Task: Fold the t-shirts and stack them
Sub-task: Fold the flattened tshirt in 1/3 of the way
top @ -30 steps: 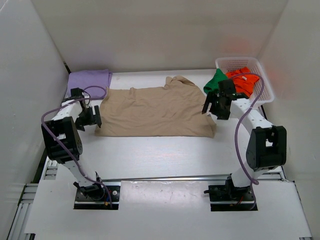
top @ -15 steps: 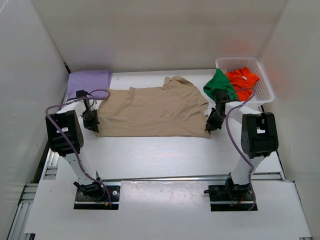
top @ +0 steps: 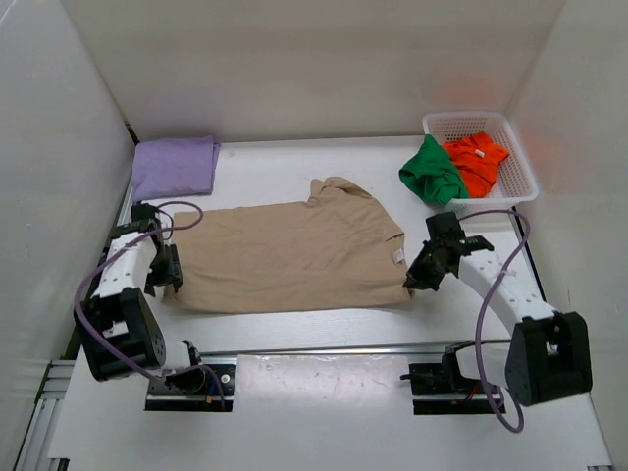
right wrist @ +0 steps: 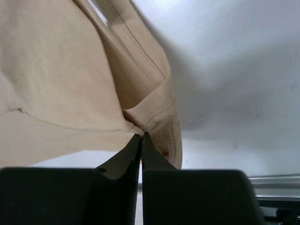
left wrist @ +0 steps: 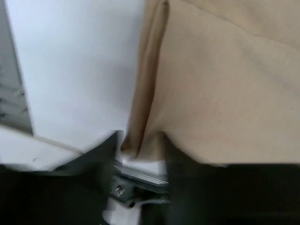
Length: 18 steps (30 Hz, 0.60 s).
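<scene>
The tan t-shirt (top: 294,255) lies spread flat across the middle of the table. My left gripper (top: 169,280) is at its left edge, half open around a fold of the tan cloth (left wrist: 225,84) that runs between the fingers (left wrist: 105,161). My right gripper (top: 417,280) is at the shirt's near right corner, jaws pressed together on the stitched hem (right wrist: 154,115). The lavender t-shirt (top: 175,165) lies folded at the back left. The green t-shirt (top: 429,172) hangs over the basket's left edge, with the orange-red t-shirt (top: 476,162) inside the basket.
The white lattice basket (top: 471,118) stands at the back right corner. White walls close in the table on three sides. A metal rail (top: 334,348) runs along the near edge, just in front of the shirt's hem, with both arm bases on its near side.
Both grippers closed on the tan t-shirt's side edges and drew it toward the near edge of the table. The shirt now lies closer to the rail and flatter.
</scene>
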Available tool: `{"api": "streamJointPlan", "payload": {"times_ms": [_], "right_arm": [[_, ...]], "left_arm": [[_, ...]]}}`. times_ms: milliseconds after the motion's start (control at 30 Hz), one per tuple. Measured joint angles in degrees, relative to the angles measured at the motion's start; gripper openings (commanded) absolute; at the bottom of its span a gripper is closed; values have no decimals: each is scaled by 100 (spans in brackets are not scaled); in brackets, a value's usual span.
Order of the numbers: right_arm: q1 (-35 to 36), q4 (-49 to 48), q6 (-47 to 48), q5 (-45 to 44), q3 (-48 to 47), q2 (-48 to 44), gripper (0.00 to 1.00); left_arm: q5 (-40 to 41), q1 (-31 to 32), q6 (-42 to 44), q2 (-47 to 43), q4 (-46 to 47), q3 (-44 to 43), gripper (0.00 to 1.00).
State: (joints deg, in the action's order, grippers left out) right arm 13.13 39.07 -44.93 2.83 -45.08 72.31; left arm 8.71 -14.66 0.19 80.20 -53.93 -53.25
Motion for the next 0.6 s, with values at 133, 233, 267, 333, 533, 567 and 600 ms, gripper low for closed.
{"api": "streamJointPlan", "payload": {"times_ms": [133, 233, 267, 333, 533, 567, 600], "right_arm": [[170, 186, -284, -103, 678, -614, 16], [205, 361, -481, -118, 1222, -791, 69], [208, 468, -540, -125, 1309, -787, 71], [258, 686, -553, -236, 1314, -800, 71], [1058, 1043, -382, -1207, -83, -905, 71], [1143, 986, -289, -1287, -343, -807, 71], [1285, 1001, -90, -1370, -778, -501, 71]], "left_arm": [[544, -39, -15, -450, -428, 188, 85], [824, 20, -20, -483, -745, -264, 85], [841, 105, -22, -459, -811, -610, 84], [789, 420, -17, -291, -970, -1589, 83], [66, 2048, -20, 476, -817, -3687, 82], [-70, 2312, -17, 667, -767, -3742, 82], [-170, 2577, -20, 879, -717, -3738, 82]]}}
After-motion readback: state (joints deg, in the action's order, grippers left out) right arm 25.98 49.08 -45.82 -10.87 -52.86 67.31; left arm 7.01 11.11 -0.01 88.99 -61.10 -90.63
